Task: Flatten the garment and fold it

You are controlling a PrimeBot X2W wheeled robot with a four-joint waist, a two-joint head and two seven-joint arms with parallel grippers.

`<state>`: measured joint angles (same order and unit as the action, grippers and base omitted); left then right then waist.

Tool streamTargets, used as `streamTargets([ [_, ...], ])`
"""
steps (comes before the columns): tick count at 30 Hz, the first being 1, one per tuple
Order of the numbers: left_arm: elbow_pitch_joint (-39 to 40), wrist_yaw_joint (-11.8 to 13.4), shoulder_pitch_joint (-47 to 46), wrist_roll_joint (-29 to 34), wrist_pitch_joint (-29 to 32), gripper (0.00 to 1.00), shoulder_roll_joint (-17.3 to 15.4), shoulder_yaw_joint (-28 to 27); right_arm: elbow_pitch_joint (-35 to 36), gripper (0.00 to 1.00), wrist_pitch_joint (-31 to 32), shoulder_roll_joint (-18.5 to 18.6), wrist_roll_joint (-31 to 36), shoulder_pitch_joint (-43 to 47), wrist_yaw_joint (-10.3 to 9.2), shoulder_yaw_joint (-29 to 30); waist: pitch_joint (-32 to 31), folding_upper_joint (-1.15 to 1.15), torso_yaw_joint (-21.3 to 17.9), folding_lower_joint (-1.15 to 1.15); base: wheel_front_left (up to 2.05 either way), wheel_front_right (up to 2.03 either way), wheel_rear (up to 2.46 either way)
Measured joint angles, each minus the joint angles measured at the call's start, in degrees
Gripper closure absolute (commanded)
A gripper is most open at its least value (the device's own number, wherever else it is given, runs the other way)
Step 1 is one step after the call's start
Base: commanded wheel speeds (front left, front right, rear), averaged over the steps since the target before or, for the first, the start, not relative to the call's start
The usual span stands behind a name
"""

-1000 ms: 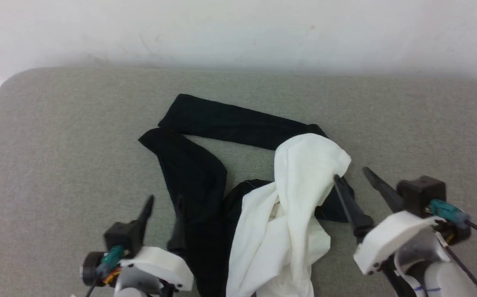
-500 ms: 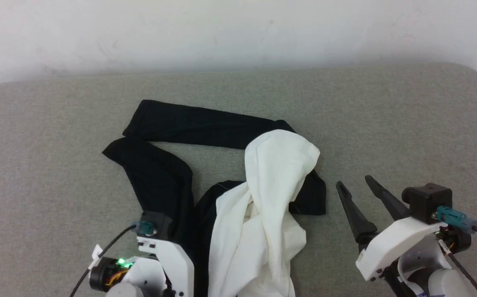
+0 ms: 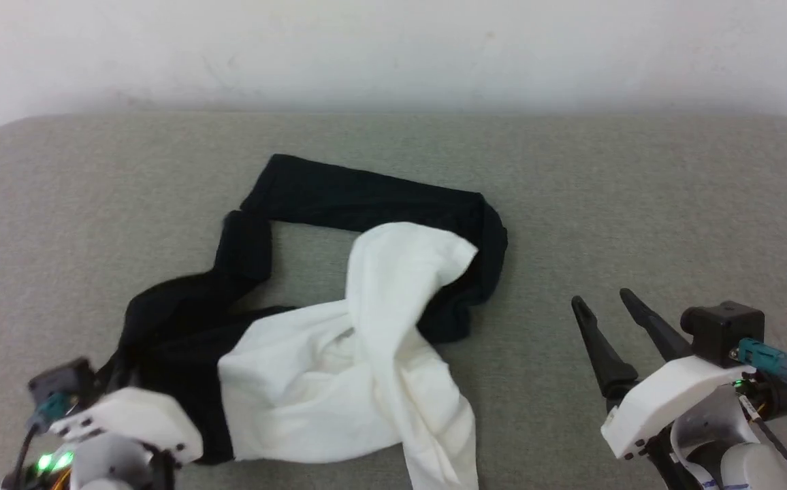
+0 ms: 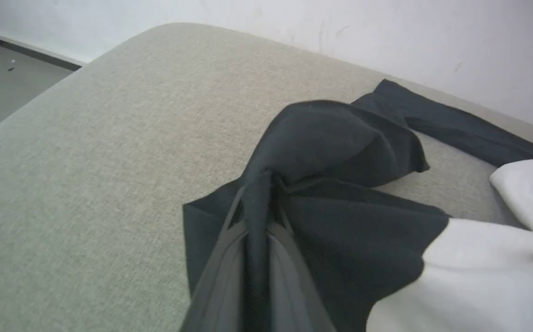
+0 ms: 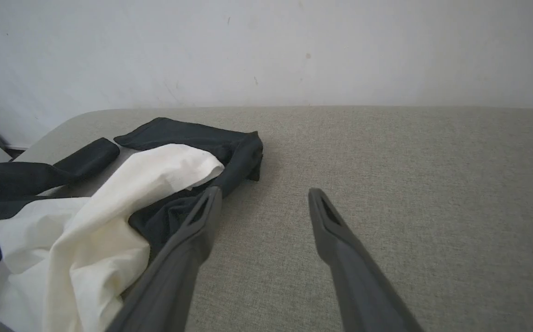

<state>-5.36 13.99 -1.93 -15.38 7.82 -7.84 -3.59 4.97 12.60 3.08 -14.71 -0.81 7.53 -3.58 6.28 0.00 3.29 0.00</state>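
Note:
The garment (image 3: 339,381) lies crumpled on the grey padded table (image 3: 638,190), its white body bunched in the middle. One black sleeve (image 3: 366,194) runs along the far side, and black cloth trails toward the lower left. In the left wrist view my left gripper (image 4: 258,184) is shut on a fold of the garment's black cloth (image 4: 340,138). In the head view its white housing (image 3: 128,422) sits at the lower left, with the fingers hidden in the cloth. My right gripper (image 3: 601,306) stands open to the right of the garment (image 5: 165,166), with nothing between its fingers (image 5: 202,216).
A white wall (image 3: 393,47) runs behind the table. The table's rounded left edge drops to a grey floor (image 4: 3,87). Bare table surface (image 5: 409,184) spreads to the right of the garment.
My left gripper has shut on the black cloth and moved left, dragging the garment out to the left. The right gripper has drawn back from the white cloth. The head camera has also shifted.

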Motion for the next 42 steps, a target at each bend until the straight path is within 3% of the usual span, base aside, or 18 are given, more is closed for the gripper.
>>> streamTargets([
  [4, -1.3, 1.2, 3.1, -2.1, 0.8, 1.00, 0.0, -2.2, -0.4, 0.00, 0.8, 0.0, 0.0, 0.0, 0.00, 1.0, 0.0, 0.00, 2.1, 0.00, 0.00, 0.00, 0.00],
  [6, -1.9, 0.1, 4.2, -3.5, 1.1, 0.00, 0.6, -1.9, -0.7, 0.00, 1.2, 0.0, 0.1, 0.1, 0.00, 1.3, 0.0, 0.00, 3.2, 0.00, 0.00, 0.00, 0.00],
  [9, -1.9, -2.4, 4.3, -5.2, -2.7, 0.00, 1.7, -1.3, -1.2, 0.00, 1.5, 0.0, 0.3, 0.0, 0.00, 1.1, 0.0, 0.00, 4.8, 0.00, 0.00, 0.00, 0.00],
  [14, -1.1, -5.0, 3.7, -5.0, -16.8, 0.00, 2.6, -0.4, -2.0, 0.00, 1.6, 0.0, -0.2, -3.1, 0.00, -1.9, 0.5, 0.00, 7.1, 0.00, 0.00, 0.00, 0.00],
  [17, -1.2, -6.0, 2.3, -3.8, -21.0, 0.00, 2.9, 0.9, -4.1, 0.00, 3.4, -0.1, 0.2, -7.8, 0.00, -4.7, 1.2, 0.00, 8.2, 0.00, 0.00, 0.00, 0.00],
  [28, 2.4, -8.2, -1.9, 1.2, -22.5, 0.00, 4.4, 4.0, -24.0, 0.00, 15.3, -0.1, 3.4, -26.8, 0.00, -9.5, 5.2, 0.00, 11.8, 0.00, 0.00, 0.00, 0.00],
  [40, 2.4, -7.1, -2.6, -1.4, -22.5, 0.00, 4.7, 8.0, -39.5, 0.00, 24.0, 1.4, 3.3, -40.5, 0.00, -18.8, 9.3, 0.00, 16.0, 0.00, 0.00, 0.00, 0.00],
  [41, 2.4, -6.9, -2.7, -1.4, -22.5, 0.00, 4.8, 8.3, -40.5, 0.09, 25.1, 1.8, 2.9, -41.1, 0.01, -19.9, 9.6, 0.00, 16.2, 0.00, 0.00, 0.00, 0.00],
  [42, 2.3, -6.8, -2.9, -1.5, -22.5, 0.00, 4.8, 8.5, -41.1, 0.51, 26.0, 2.2, 2.3, -41.6, 0.01, -20.8, 9.7, 0.00, 16.4, 0.00, 0.00, 0.00, 0.00],
])
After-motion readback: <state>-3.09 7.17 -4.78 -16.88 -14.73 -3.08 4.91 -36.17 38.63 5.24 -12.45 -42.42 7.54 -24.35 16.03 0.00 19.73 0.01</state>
